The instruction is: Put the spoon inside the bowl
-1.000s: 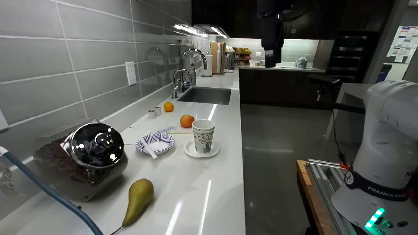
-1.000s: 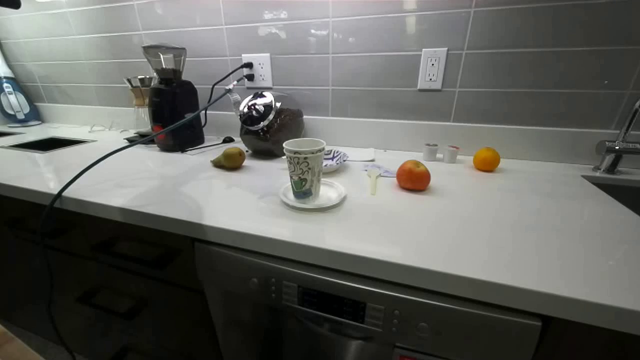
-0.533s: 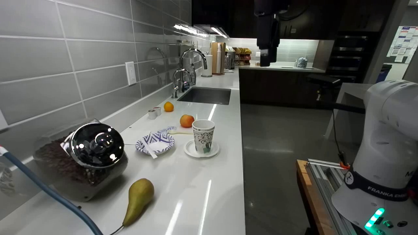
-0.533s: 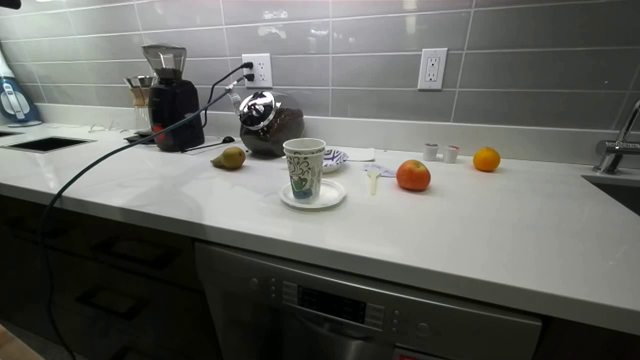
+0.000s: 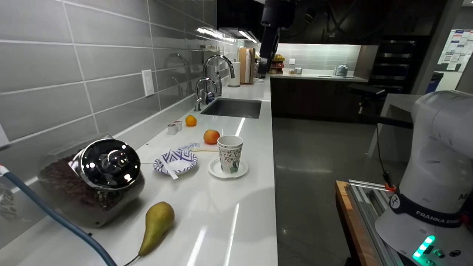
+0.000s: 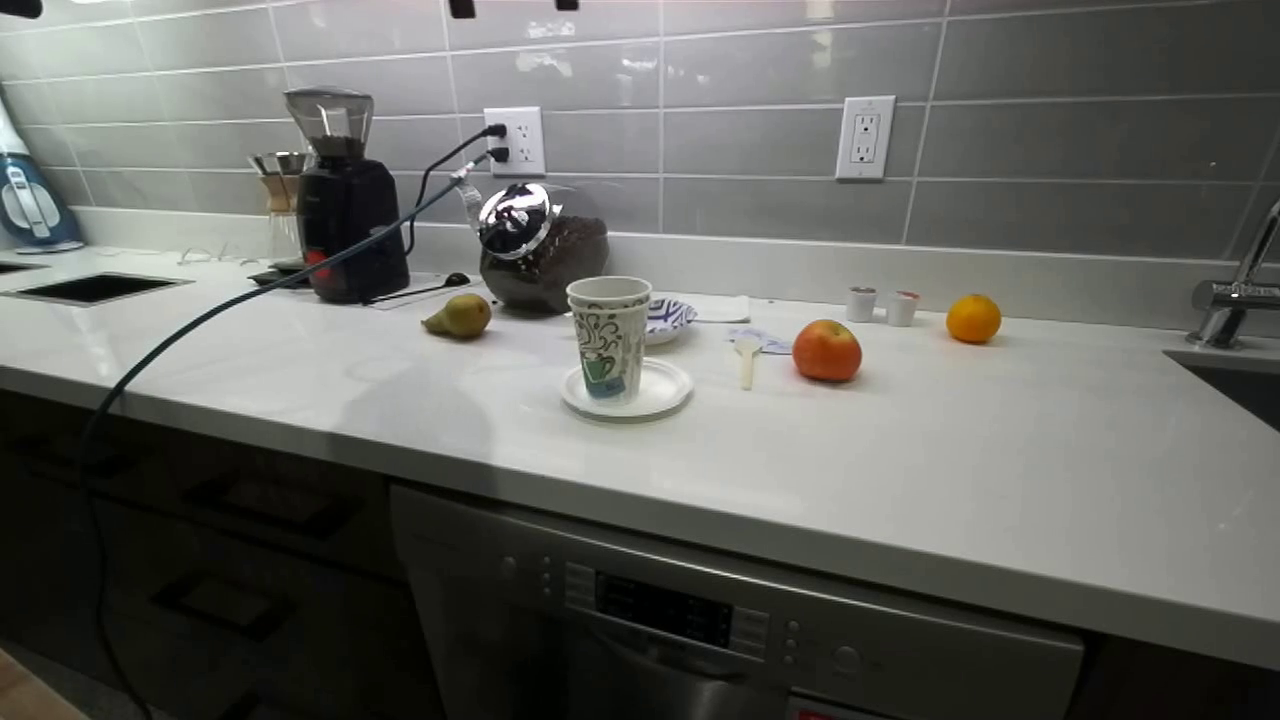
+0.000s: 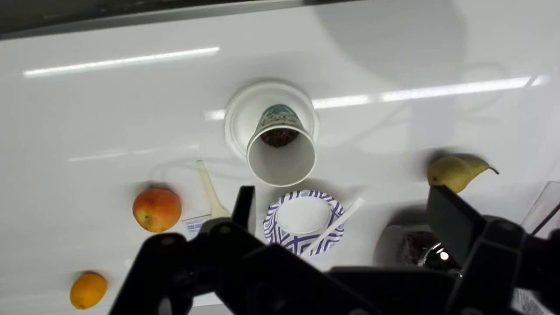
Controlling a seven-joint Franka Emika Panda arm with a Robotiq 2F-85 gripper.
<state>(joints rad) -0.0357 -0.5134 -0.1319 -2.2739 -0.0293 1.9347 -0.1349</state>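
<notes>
The pale cream spoon [image 6: 747, 365] lies flat on the counter, its bowl end on a printed packet; it also shows in the wrist view [image 7: 208, 186]. The blue-patterned white bowl [image 7: 302, 214] stands nearby, with a white strip [image 7: 334, 225] lying across its rim. The bowl shows in both exterior views [image 5: 181, 165] [image 6: 668, 318], partly hidden behind the cups in one of them. My gripper [image 7: 343, 192] is open and empty, high above the counter. Its fingertips just enter the top of an exterior view [image 6: 515, 6]. In the wrist view the bowl appears between the fingers and the spoon outside them.
Stacked paper cups [image 6: 610, 345] stand on a white saucer [image 6: 665, 390], in front of the bowl. An apple [image 6: 826, 350] sits close to the spoon. A pear [image 6: 460, 316], orange [image 6: 973, 318], two small pods [image 6: 860, 304] and a tilted glass jar [image 6: 560, 260] are also on the counter.
My gripper has moved leftward in an exterior view, over the counter, and its fingertips and shadow now show in the other view. The objects on the counter have not moved.
</notes>
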